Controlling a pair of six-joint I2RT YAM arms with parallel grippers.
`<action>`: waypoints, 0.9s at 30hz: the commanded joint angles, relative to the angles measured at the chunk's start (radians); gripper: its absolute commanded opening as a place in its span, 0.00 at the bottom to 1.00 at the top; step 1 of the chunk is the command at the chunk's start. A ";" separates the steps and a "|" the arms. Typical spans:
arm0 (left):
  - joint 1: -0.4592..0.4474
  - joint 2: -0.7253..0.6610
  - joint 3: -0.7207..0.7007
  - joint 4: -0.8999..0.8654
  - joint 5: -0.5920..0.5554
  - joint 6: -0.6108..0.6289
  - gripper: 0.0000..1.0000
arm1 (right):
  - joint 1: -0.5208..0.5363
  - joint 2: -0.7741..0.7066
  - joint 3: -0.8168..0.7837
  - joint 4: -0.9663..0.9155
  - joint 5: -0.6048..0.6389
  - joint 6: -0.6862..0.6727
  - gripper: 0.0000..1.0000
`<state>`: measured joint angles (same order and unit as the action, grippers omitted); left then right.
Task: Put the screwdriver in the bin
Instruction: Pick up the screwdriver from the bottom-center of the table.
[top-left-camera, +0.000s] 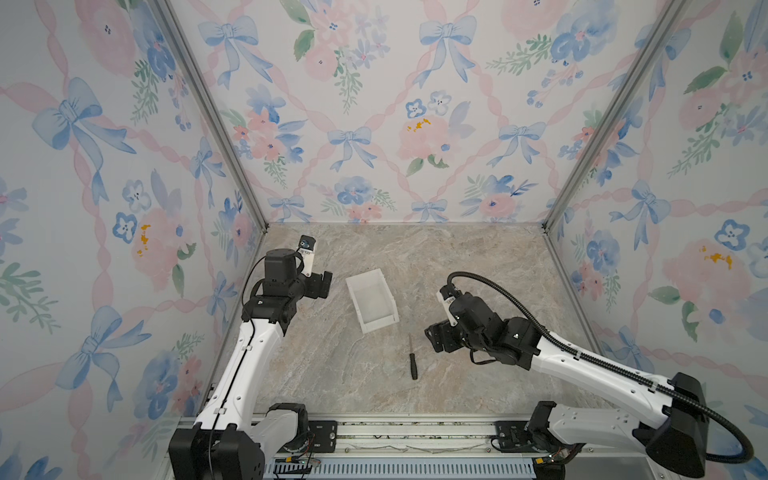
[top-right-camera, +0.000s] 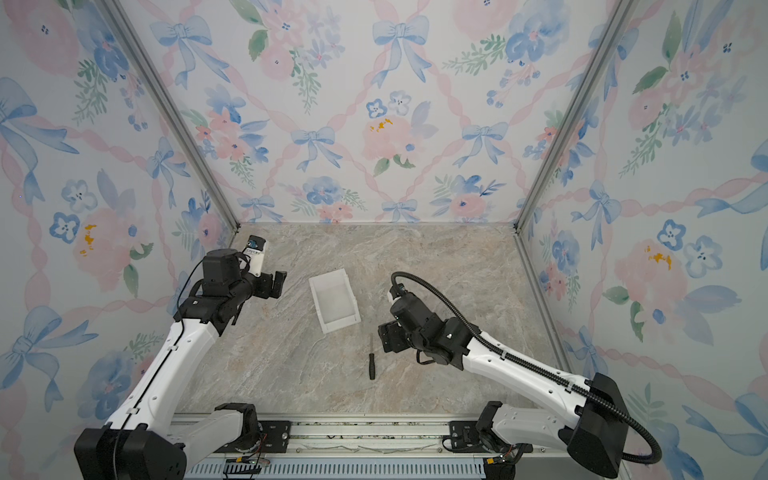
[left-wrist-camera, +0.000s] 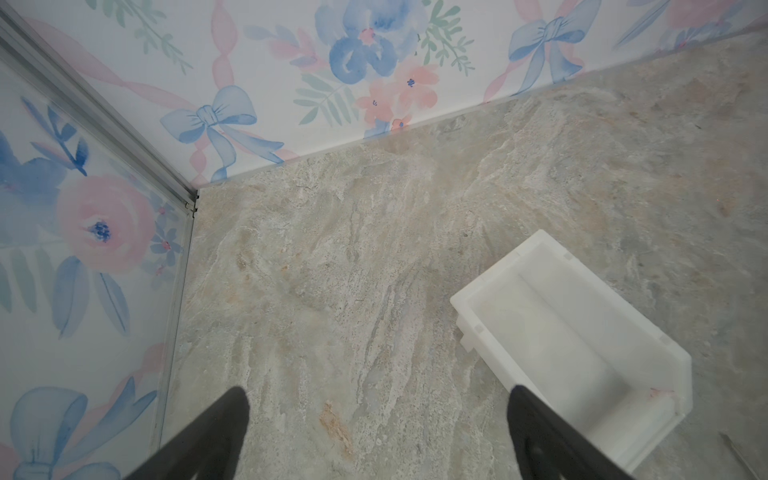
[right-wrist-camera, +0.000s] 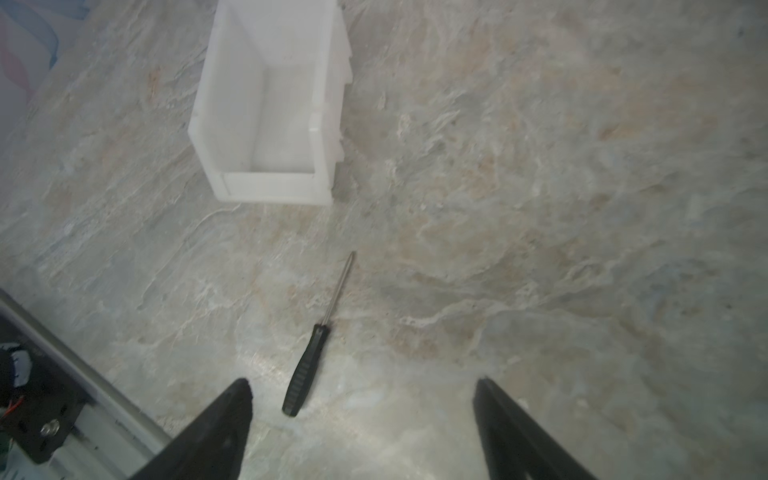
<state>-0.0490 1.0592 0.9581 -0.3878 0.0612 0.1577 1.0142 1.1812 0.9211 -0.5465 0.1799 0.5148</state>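
Black-handled screwdriver (right-wrist-camera: 308, 365) lies clear of right tool (right-wrist-camera: 361, 399).

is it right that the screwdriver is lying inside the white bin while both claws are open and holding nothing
Not quite: the screwdriver lies on the table just outside the bin, as the right wrist view shows. The rest stands: the left claw and right claw are open and hold nothing.

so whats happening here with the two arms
Nothing is held yet. The screwdriver lies flat on the table, just in front of the white bin, which looks empty. The right gripper hangs open above the handle end, seemingly lining up a grasp. The left gripper is open too, off to the bin's side, touching nothing.
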 joint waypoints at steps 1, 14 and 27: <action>-0.015 -0.047 -0.010 -0.105 0.038 0.023 0.98 | 0.139 0.037 -0.018 -0.108 0.072 0.192 0.82; -0.052 -0.060 -0.027 -0.135 0.048 0.012 0.98 | 0.237 0.408 0.053 -0.011 0.072 0.321 0.65; -0.060 -0.046 0.006 -0.136 0.036 0.007 0.98 | 0.159 0.549 0.099 0.039 0.023 0.323 0.58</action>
<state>-0.0998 1.0027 0.9417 -0.5045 0.0975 0.1646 1.1835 1.6939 0.9939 -0.5034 0.2134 0.8303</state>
